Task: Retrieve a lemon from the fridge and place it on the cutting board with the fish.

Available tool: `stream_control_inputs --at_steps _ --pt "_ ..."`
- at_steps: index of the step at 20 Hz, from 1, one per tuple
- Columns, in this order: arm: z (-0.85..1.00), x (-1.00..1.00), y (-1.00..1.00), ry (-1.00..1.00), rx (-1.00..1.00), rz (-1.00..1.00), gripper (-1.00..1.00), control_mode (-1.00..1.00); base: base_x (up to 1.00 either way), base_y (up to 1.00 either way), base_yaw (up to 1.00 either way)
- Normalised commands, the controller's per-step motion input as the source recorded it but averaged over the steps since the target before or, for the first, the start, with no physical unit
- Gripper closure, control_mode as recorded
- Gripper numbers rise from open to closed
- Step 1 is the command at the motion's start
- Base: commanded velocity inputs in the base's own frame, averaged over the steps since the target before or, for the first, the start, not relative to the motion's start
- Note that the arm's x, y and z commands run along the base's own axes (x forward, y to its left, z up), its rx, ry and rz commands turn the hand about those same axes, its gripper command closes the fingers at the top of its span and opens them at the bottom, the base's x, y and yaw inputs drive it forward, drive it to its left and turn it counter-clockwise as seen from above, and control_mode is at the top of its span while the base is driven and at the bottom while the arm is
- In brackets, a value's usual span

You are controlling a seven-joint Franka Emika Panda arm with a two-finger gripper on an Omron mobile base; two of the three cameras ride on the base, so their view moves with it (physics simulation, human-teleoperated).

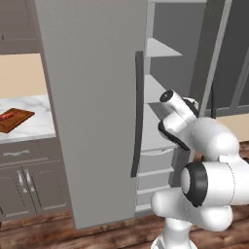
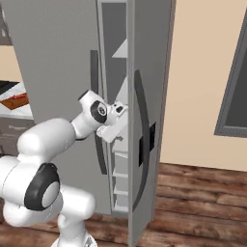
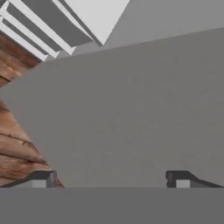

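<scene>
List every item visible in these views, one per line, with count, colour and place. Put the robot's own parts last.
fridge: one, grey, centre, door ajar with pale shelves and drawers showing in the gap
fridge handles: two, dark, long, vertical on the doors
cutting board: one, reddish-brown, on the marble counter at far left
fish: one, red, on the cutting board
counter: one, white marble, left of the fridge
cabinets: grey-brown, below the counter
window: one, dark-framed, in the beige wall at right
floor: brown wood planks
arm: one, white with dark joints, reaching into the fridge gap
pincer: one, dark tips, open, holding nothing
</scene>
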Motion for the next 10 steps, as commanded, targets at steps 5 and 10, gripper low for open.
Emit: stream_control_inputs --at_steps 5,10 --pt "-0.27 0.33 -1.0 0.31 -0.14 -0.5 -1.0 -1.0 0.0 0.0 0.0" --pt "-0.17 0.49 -0.76 0.05 -0.14 -0.35 -1.0 -1.0 0.0 0.0 0.0"
